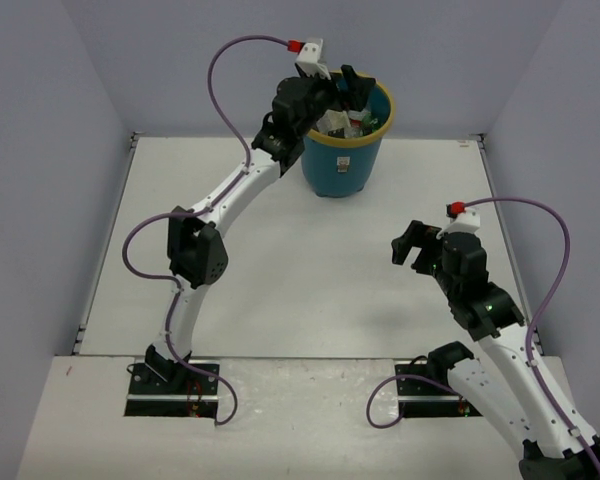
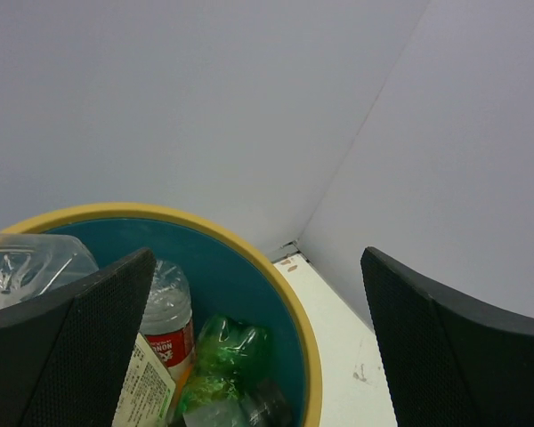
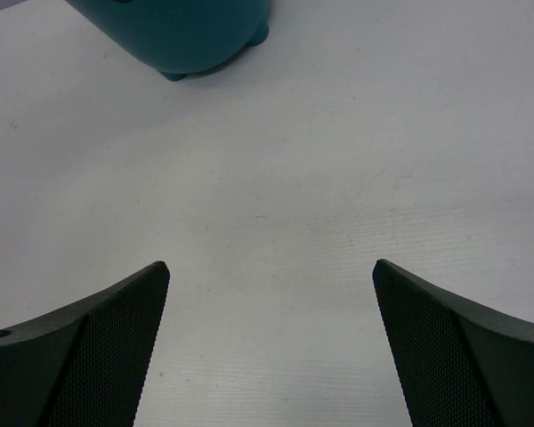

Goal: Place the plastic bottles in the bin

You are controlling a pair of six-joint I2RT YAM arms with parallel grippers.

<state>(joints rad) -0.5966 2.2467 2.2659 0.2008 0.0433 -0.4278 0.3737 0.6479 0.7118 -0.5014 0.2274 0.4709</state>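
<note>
Here's the bin (image 1: 342,165), teal with its yellow rim, standing at the 12 o'clock end of the table (image 1: 310,290), close to the back wall and a touch right of centre. Inside it the plastic bottles (image 1: 346,122) are piled up. The left wrist view picks out a clear one with a red label (image 2: 171,327), a green one (image 2: 228,349) beside it towards 3 o'clock, and a crumpled clear one (image 2: 27,267) riding high at the 9 o'clock side, partly behind a finger. How many are in there in all, I cannot tell. The left gripper (image 1: 338,90) hangs right over the bin's mouth on its 10 o'clock side, jaws wide apart and nothing between them, just the bin's inner wall (image 2: 245,289) and the bottles below. There is not much room up there, as the back corner of the walls sits just past the rim. Out at about 4 o'clock from the bin, well apart from it, the right gripper (image 1: 412,248) hovers over bare tabletop, jaws spread just as wide, holding nothing. Its wrist view shows only white surface between the fingers (image 3: 89,347), with the bin's base (image 3: 187,40) up at 11 o'clock. Broad open table lies between the two arms, running out to both side edges.
</note>
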